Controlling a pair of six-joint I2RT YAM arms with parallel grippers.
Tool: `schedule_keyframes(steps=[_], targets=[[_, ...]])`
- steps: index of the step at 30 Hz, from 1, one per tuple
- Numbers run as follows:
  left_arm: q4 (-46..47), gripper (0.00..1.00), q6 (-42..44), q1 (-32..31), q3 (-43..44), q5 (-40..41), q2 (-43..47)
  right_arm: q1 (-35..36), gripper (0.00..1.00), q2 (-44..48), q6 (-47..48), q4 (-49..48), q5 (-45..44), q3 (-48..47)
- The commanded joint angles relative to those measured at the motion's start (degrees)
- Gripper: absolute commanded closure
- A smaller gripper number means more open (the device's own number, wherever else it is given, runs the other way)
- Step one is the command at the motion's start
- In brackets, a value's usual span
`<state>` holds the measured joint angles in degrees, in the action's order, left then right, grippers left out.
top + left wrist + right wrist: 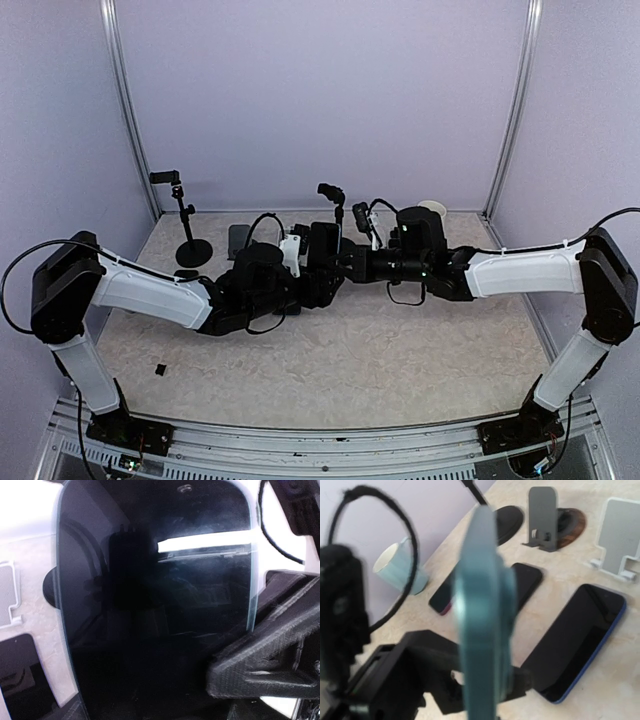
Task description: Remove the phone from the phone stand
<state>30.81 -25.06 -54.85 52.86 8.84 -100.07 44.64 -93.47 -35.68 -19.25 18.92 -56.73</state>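
Observation:
The phone [322, 245], black with a teal case, is held upright above the table where my two grippers meet. In the right wrist view it [482, 615] stands edge-on between my right gripper's [487, 675] black fingers [420, 665], which are shut on its faces. In the left wrist view its dark screen [155, 605] fills the frame and a black ribbed finger [260, 665] lies over its right edge. My left gripper [322, 283] is beside the phone, facing its screen; its jaws are hidden. My right gripper [347, 264] reaches in from the right. The white stand [620, 535] and the grey stand [542, 517] behind are empty.
Three other phones lie flat on the table: a blue-edged one [575, 640], a black one [526, 582] and a pink-edged one [442, 602]. A pale mug [395, 567] stands by the back wall. A black tripod stand [187, 225] is at the back left.

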Motion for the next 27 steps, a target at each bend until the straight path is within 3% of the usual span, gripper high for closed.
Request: schedule_keyframes(steps=[1, 3, 14, 27], targets=[[3.5, 0.09, 1.7, -1.0, 0.6, -1.6, 2.1, -1.1, 1.00, 1.4, -0.1, 1.6, -1.8, -0.6], [2.6, 0.01, 2.2, -0.9, -0.3, -1.5, 3.2, -1.9, 1.00, 1.7, 0.1, 2.0, -1.4, -0.5], [4.0, 0.01, 3.1, -0.1, -8.6, -4.4, 9.0, -7.2, 1.00, 0.6, -0.9, 1.0, 6.2, 0.5], [3.1, 0.01, 2.6, 5.1, -13.5, -3.8, 16.7, -11.5, 1.00, -8.1, 1.4, 2.3, 17.9, 1.3]])
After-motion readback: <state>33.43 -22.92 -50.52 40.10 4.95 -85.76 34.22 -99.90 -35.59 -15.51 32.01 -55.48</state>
